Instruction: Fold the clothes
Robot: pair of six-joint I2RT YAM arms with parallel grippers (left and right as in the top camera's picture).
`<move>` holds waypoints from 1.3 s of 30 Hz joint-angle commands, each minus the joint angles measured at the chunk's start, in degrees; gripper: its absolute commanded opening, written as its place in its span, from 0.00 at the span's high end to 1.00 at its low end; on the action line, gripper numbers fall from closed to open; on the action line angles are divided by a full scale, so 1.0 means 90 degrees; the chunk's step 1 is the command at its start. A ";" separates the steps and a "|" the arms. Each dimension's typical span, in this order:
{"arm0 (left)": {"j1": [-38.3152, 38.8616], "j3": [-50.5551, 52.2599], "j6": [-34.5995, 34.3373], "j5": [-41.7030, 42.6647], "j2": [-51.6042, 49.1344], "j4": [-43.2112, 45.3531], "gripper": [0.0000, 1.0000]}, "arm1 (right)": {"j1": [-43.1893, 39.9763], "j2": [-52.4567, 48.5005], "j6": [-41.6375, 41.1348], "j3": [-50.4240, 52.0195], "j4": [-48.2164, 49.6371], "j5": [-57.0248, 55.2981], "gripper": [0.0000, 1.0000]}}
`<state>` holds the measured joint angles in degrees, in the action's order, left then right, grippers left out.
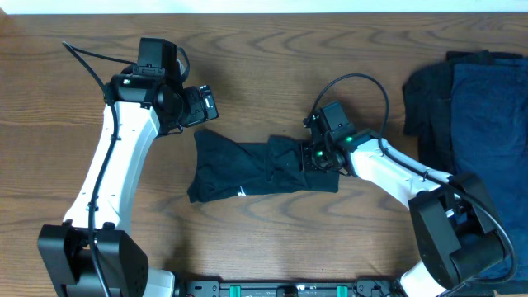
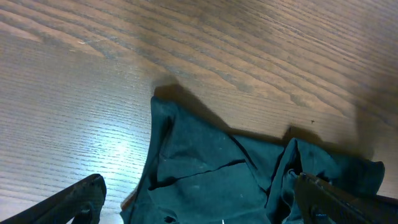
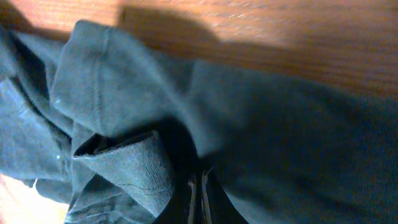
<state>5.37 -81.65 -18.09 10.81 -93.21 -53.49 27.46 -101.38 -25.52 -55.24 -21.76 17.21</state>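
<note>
On counter, black T-shirt half folded, right end bunched; right jaws closed just over that end, likely to pull fold across; left jaws wide apart, empty, over top-left corner, ready to pin; other clothes piled far right.

Left fingers apart, right fingers together.

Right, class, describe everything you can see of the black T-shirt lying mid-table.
The black T-shirt is soft, matte cloth, crumpled into a rough horizontal band with overlapping folds on the wooden table. A small white mark shows near its lower edge. The right gripper looks shut just over its bunched right end; the open left gripper hovers by its upper left corner.
</note>
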 commanded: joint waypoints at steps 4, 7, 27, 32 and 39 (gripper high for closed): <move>-0.0002 -0.0073 0.0019 0.0039 0.0034 0.0002 0.02 | 0.0355 0.0083 -0.0087 0.0027 -0.0151 0.0138 0.95; -0.0002 -0.0073 0.0019 0.0039 0.0034 0.0002 0.02 | 0.0529 0.0083 -0.0080 0.0027 -0.0262 0.0342 0.96; -0.0002 -0.0073 0.0019 0.0039 0.0034 0.0002 0.02 | -0.0138 0.0712 0.1120 -0.0673 -0.0372 0.2477 0.98; -0.0002 -0.0073 0.0019 0.0039 0.0034 0.0002 0.02 | -0.0005 0.0588 0.0590 -0.0653 -0.0376 0.1542 0.99; -0.0002 -0.0073 0.0019 0.0039 0.0034 0.0002 0.02 | 0.0525 0.0172 0.0061 -0.0442 -0.0418 0.0991 0.99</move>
<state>5.37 -81.62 -18.09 10.81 -93.21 -53.49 30.04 -97.86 -21.56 -60.55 -25.41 29.71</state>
